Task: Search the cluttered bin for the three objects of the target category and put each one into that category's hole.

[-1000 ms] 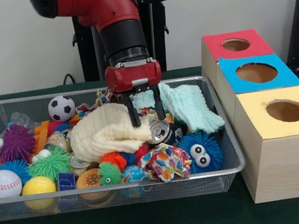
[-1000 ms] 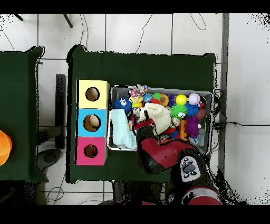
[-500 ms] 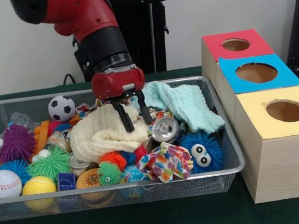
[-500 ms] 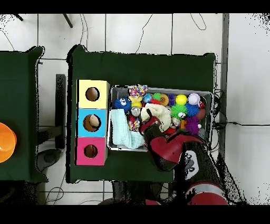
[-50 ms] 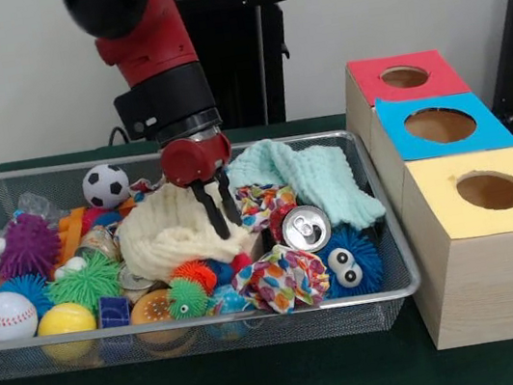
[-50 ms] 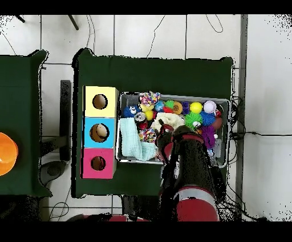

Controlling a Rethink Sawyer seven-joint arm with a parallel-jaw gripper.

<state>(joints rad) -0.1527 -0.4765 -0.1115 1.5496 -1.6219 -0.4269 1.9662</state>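
The silver drink can (image 5: pixel 305 228) lies on its side toward the right end of the wire bin (image 5: pixel 391 230), top facing outward, wedged between a blue fuzzy ball with googly eyes (image 5: pixel 346 262) and a patterned fabric ball (image 5: pixel 285 279) toward the bin's front edge. The gripper (image 5: pixel 218 208) hangs just beside it over a cream knitted cloth (image 5: pixel 177 230), fingers narrowly parted and holding nothing. If cans are the target — a guess — the grip should span the can's sides, clear of the mint cloth (image 5: pixel 318 178), before carrying to the row of boxes (image 5: pixel 487 263) beyond the bin's right edge.
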